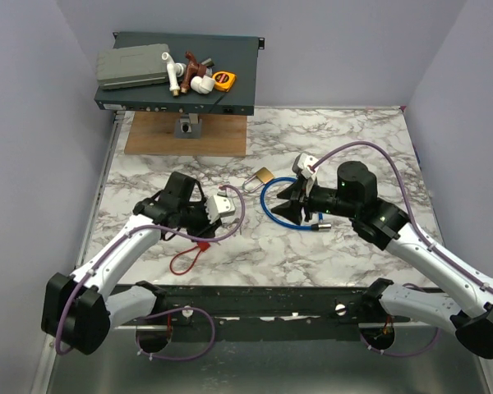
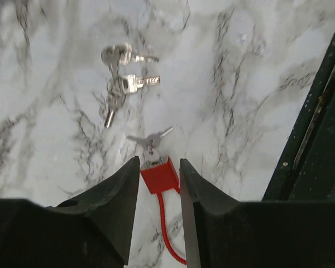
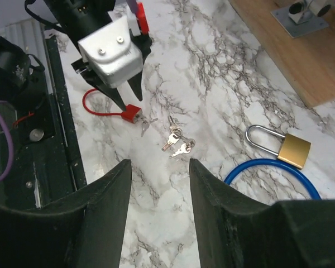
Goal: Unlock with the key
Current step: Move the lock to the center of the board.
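Mounting rail (image 1: 271,297) with both arm bases occupies the near edge of the marble desk (image 1: 353,148). Just beyond it on the left, the red cord (image 2: 162,223) lies in a loop flat on the desk. The cord ends at the red tag (image 2: 159,177), and the key (image 2: 152,139) projects from the far side of that tag, flat on the marble. The left hand (image 2: 159,159) points down over the tag. Its fingers (image 2: 120,201) stand parted and hang well above the tag; the pads do not press it. A loose key bunch (image 2: 123,72) lies beyond the key, apart from it, between the two hands. The right hand (image 3: 159,162) hovers at mid-desk on the right, fingers spread, with only bare marble between them. The blue cable lock (image 3: 262,163) curves beneath and beside that hand. The brass padlock (image 1: 263,175) lies just beside the blue loop, shackle toward the left. Farther back, a wooden board (image 1: 148,139) carries a small metal bracket (image 1: 187,125). At the rear, a dark rack unit (image 1: 230,94) holds a grey box (image 1: 131,67), white pipe fittings (image 1: 199,82) and a yellow tape measure (image 1: 224,80)
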`<act>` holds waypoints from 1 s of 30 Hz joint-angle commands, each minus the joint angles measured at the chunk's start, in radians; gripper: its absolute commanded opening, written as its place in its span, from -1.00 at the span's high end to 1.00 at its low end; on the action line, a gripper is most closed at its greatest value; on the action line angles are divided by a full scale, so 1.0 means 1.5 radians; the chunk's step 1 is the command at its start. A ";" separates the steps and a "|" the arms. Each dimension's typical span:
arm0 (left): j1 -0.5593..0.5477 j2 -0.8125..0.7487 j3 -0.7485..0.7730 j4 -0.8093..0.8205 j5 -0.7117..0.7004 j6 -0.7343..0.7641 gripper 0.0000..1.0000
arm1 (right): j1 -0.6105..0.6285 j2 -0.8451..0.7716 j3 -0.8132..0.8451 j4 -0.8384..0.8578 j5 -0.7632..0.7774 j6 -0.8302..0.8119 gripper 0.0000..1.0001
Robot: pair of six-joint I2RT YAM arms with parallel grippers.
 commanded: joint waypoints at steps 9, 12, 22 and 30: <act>0.003 0.046 -0.051 -0.002 -0.103 -0.149 0.21 | -0.010 0.012 0.056 -0.033 0.099 0.049 -0.30; 0.001 0.082 -0.027 0.006 -0.117 -0.180 0.24 | -0.012 0.024 0.074 -0.047 0.100 0.054 -0.57; 0.001 0.161 -0.101 -0.004 -0.182 -0.126 0.26 | -0.014 0.029 0.097 -0.062 0.110 0.049 -0.60; -0.022 0.182 -0.082 0.015 -0.175 -0.138 0.31 | -0.015 0.037 0.113 -0.064 0.119 0.045 -0.61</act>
